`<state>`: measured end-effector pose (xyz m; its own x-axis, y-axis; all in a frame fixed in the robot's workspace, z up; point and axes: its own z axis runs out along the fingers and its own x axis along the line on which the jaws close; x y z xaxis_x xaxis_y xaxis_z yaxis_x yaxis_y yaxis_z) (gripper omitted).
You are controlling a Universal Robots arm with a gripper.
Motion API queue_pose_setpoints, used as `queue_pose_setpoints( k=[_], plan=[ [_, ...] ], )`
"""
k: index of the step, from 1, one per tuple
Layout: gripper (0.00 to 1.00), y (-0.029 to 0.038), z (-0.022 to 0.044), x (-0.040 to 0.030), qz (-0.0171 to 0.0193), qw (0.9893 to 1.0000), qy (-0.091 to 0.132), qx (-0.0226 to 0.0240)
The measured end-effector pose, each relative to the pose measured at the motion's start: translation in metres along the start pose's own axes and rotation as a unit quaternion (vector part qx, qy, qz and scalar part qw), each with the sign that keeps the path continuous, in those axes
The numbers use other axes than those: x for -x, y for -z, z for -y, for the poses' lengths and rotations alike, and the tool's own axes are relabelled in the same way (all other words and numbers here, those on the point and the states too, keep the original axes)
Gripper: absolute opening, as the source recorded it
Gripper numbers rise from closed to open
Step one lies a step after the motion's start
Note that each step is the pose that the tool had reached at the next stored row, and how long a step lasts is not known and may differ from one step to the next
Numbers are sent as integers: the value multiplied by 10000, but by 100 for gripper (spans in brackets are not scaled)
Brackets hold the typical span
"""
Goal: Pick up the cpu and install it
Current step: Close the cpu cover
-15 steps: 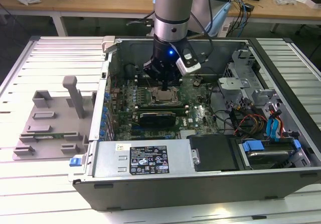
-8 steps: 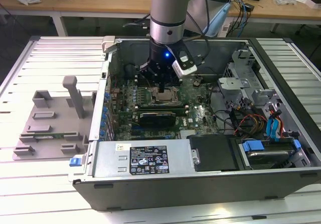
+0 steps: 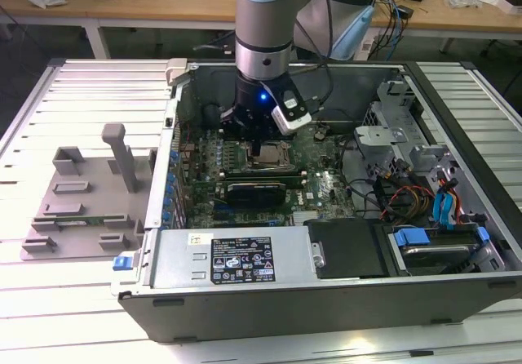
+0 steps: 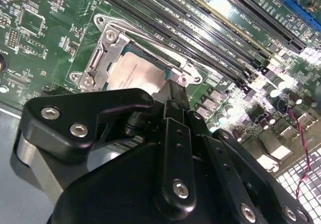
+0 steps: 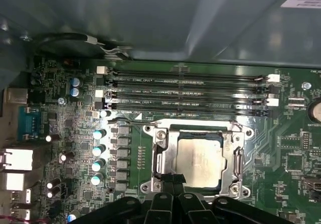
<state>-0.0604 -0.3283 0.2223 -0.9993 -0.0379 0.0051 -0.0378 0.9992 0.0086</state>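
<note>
Cpu: the cpu (image 5: 200,158) is sitting flat in the socket frame (image 5: 159,151) on the green motherboard (image 5: 301,148), silver top facing up.
Jaws: the gripper (image 5: 169,178) is keeping its jaws closed, tip against tip, over the frame's edge just beside the cpu (whether they are touching the metal, I cannot tell).
Exterior view: this one is taking in the whole open computer case (image 3: 342,299) lying on the slatted counter (image 3: 65,315). The arm is reaching down into the case at roughly ten o'clock of its middle. A grey fixture plate (image 3: 81,209) is lying at nine o'clock of the case, close beside it.
First wrist view: long memory slots (image 5: 190,91) are running alongside the socket, with a column of silver-topped capacitors (image 5: 99,148) near it.
Second wrist view: the gripper's black linkage (image 4: 175,148) is covering one edge of the cpu.
Writing: a printed sticker (image 3: 242,259) is lying on the metal box at six o'clock of the case. Pale lettering is running along the slots, too small to make out.
</note>
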Motion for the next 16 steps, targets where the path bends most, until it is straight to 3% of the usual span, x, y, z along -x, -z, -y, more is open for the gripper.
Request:
queue_pose_setpoints(
  k=[10,16],
  plan=[
    [11,-91,0,-8,0,10000,13,0],
    [11,-100,-73,-36,0,10000,13,1]
  ],
)
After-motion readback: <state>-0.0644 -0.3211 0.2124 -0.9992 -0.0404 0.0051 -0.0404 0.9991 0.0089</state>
